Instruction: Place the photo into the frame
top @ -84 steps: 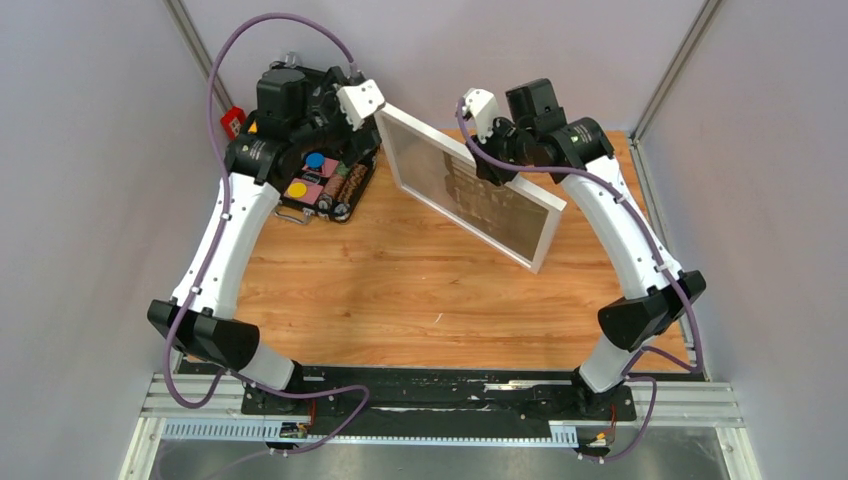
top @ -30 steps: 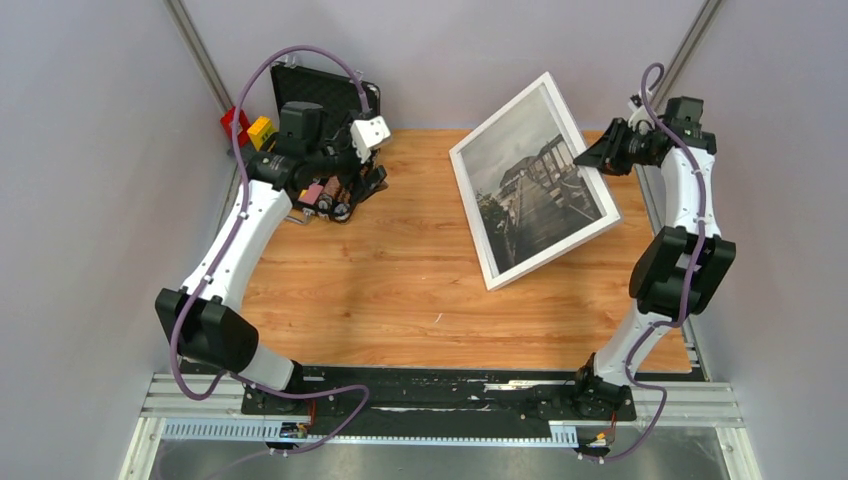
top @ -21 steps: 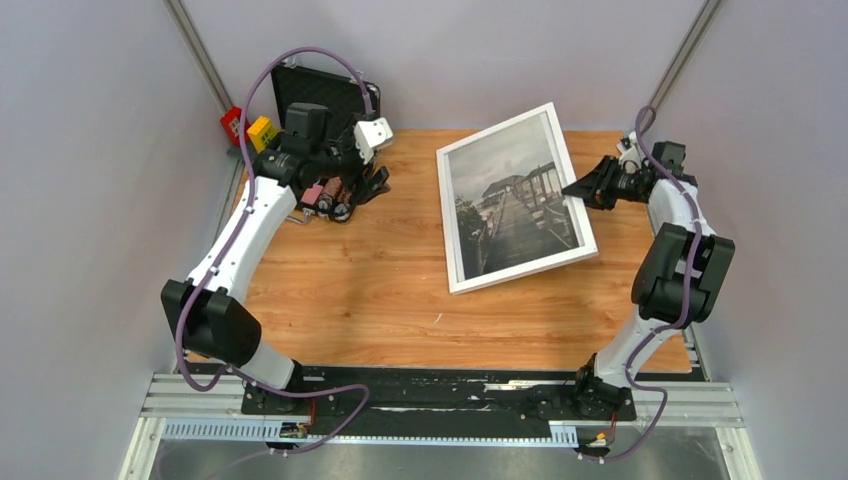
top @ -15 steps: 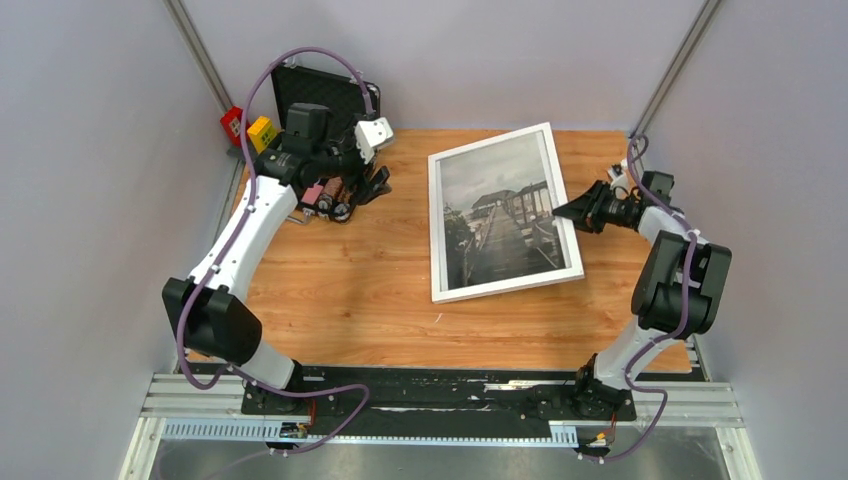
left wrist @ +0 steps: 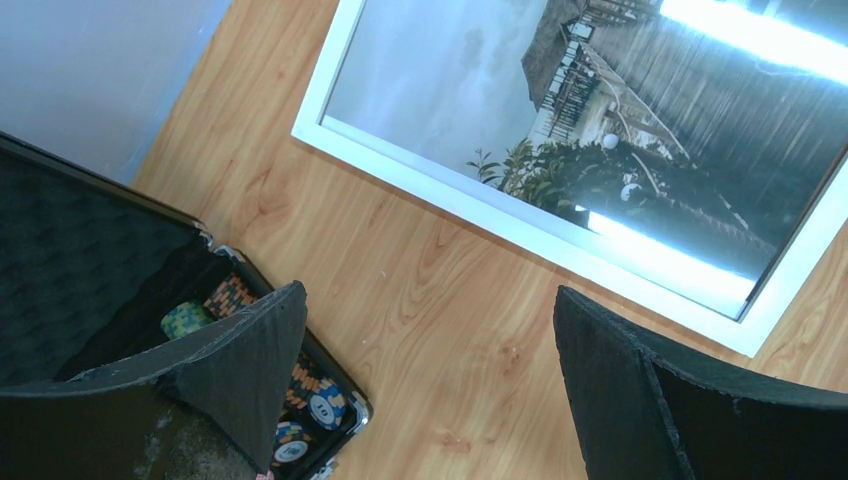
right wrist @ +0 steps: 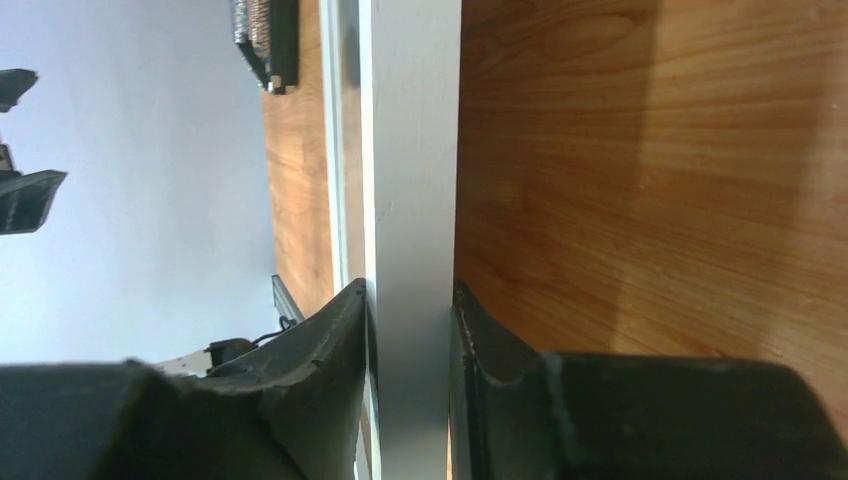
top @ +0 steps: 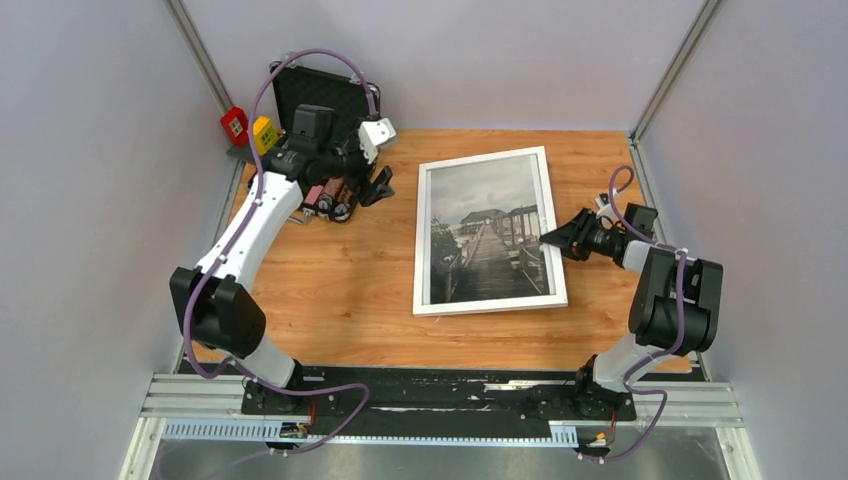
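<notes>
Photo (top: 487,240), seen inside frame (top: 420,240), laid right of desk centre, frame's right edge clamped by right gripper (top: 548,238), left gripper (top: 378,185) held apart near case (top: 300,90) at far-left corner.

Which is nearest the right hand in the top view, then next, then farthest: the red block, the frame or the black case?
1. The frame, centre, its right edge gripped in the right hand.
2. The black case, open, far left.
3. The red block, left of the case, at the far-left corner.
</notes>
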Motion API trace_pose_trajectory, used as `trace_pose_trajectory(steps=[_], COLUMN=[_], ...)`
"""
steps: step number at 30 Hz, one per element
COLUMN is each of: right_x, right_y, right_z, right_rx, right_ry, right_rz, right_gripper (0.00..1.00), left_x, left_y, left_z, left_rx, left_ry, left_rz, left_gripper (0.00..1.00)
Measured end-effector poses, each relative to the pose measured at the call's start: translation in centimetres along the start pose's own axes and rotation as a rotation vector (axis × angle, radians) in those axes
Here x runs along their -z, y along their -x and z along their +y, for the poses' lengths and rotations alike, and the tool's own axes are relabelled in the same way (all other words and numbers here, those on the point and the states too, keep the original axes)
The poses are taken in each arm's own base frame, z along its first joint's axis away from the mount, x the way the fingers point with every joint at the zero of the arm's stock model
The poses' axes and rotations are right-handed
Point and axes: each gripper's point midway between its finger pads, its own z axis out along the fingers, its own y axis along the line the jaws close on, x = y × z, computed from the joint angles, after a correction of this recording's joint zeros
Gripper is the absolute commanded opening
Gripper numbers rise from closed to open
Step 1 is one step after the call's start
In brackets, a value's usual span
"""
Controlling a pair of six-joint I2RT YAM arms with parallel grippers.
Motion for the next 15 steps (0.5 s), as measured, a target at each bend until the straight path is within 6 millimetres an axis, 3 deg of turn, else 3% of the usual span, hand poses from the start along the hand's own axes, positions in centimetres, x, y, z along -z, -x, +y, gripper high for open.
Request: trace_pose_trajectory(steps=[15], right_x=[-1.5], right_y=[-1.6], right_z=[-3.1], right_rx=[0.007], right_ry=[-0.082], right_rz=[0.011], right_gripper=[0.44], left_x=[-1.0], left_y=[-0.9], left_z=[-0.2], left_rx=[0.046], left_ry=[-0.025], left_rz=[0.017], left_gripper=[1.0])
